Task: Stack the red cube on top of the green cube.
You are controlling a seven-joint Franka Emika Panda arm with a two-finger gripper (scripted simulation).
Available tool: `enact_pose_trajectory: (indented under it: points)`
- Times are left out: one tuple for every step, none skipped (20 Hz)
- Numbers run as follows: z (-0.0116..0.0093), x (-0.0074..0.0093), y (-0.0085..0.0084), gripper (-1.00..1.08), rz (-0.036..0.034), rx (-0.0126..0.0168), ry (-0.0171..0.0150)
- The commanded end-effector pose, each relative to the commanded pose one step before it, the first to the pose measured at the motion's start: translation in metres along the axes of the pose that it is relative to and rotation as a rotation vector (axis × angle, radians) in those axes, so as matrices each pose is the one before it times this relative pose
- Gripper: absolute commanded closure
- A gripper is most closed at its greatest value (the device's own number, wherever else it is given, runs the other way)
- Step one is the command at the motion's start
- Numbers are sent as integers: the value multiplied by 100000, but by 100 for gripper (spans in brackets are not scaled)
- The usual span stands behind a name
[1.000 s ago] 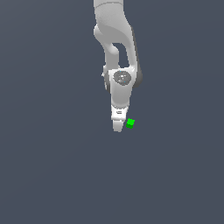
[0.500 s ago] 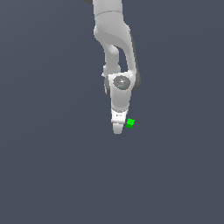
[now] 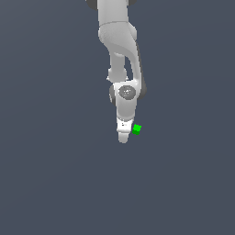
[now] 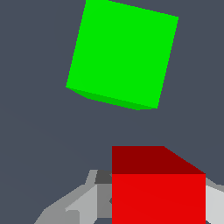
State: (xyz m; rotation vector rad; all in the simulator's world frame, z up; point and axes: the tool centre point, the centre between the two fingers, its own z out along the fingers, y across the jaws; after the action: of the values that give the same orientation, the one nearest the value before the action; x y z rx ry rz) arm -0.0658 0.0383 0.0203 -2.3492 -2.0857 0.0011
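Note:
The green cube lies on the dark floor, just to the exterior view's right of my white gripper. In the exterior view the gripper is low over the floor and hides the red cube. The wrist view shows the red cube between my grey fingers, one on each side. It rests at the same level as the green cube, with a strip of bare floor between them. The jaws look closed on the red cube.
The flat dark grey floor extends all around. The white arm comes down from the top of the exterior view. Nothing else shows.
The arm and gripper have come down a little toward the floor beside the green cube. The green cube has not moved.

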Motion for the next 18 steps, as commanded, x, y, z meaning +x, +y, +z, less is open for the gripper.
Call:
enact_pose_trajectory:
  points:
    - [53, 4, 17, 108, -11, -49, -3]
    - [0, 0, 0, 108, 0, 0, 0]
    - [0, 0, 0, 108, 0, 0, 0]
    - [0, 0, 0, 108, 0, 0, 0]
    - [0, 0, 0, 108, 0, 0, 0]
    - [0, 0, 0, 108, 0, 0, 0]
    - [0, 0, 0, 108, 0, 0, 0]
    - [0, 0, 0, 108, 0, 0, 0]
    - [-39, -3, 31, 108, 13, -68, 2]
    - [-27, -1, -1, 108, 0, 0, 0]
    - [-81, -2, -2, 108, 0, 0, 0]
    - [-135, -3, -3, 108, 0, 0, 0]
    - [-189, -4, -5, 108, 0, 0, 0]
    - [-243, -5, -7, 108, 0, 0, 0]
    - [-298, -6, -9, 108, 0, 0, 0]
    - [-353, -7, -11, 108, 0, 0, 0]
    - [-399, 16, -17, 108, -41, 8, -55]
    - [-466, -9, -15, 108, 0, 0, 0]
